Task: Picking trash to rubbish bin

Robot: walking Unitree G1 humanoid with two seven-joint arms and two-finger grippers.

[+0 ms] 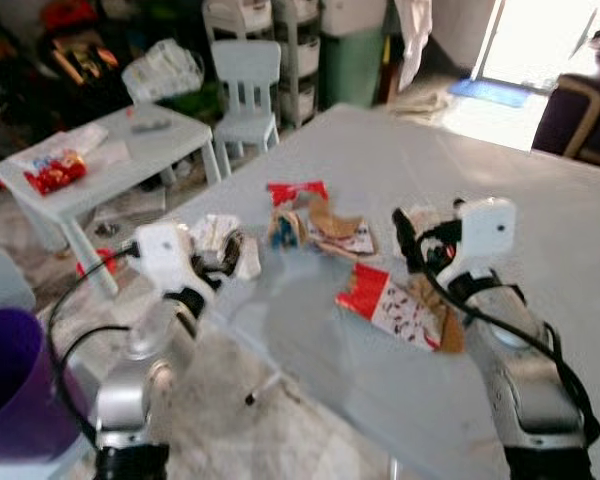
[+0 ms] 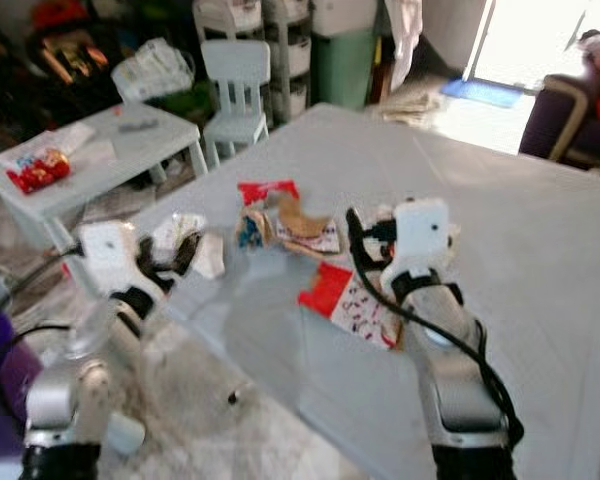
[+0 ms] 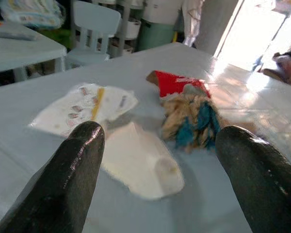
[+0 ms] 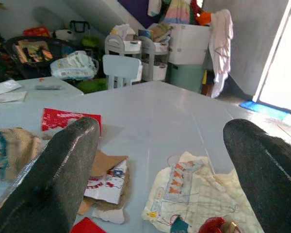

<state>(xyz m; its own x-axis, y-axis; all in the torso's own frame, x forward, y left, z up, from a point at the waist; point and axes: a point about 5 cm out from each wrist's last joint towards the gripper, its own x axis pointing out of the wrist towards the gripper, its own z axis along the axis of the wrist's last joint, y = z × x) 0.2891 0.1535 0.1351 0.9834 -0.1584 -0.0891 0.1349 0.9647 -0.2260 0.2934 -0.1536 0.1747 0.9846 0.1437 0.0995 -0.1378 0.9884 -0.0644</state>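
Observation:
Trash lies scattered on a grey table (image 1: 540,210): a red wrapper (image 1: 297,190), a crumpled blue and tan wad (image 1: 285,228), a cardboard scrap (image 1: 335,225) and a red-and-white packet (image 1: 390,300). My left gripper (image 1: 215,262) is open at the table's left edge, right at some white wrappers (image 1: 220,238). Its wrist view has a white paper (image 3: 136,165) lying between the fingers (image 3: 77,160). My right gripper (image 1: 410,245) is open over a crumpled white wrapper (image 4: 194,194). A purple bin (image 1: 10,380) stands on a small pale chair at the lower left.
A small white table (image 1: 150,150) with a red packet (image 1: 55,170) stands to the left, and a white child's chair (image 1: 245,80) is behind it. Shelves and a green container (image 1: 355,60) line the back. A dark sofa (image 1: 580,120) is at the far right.

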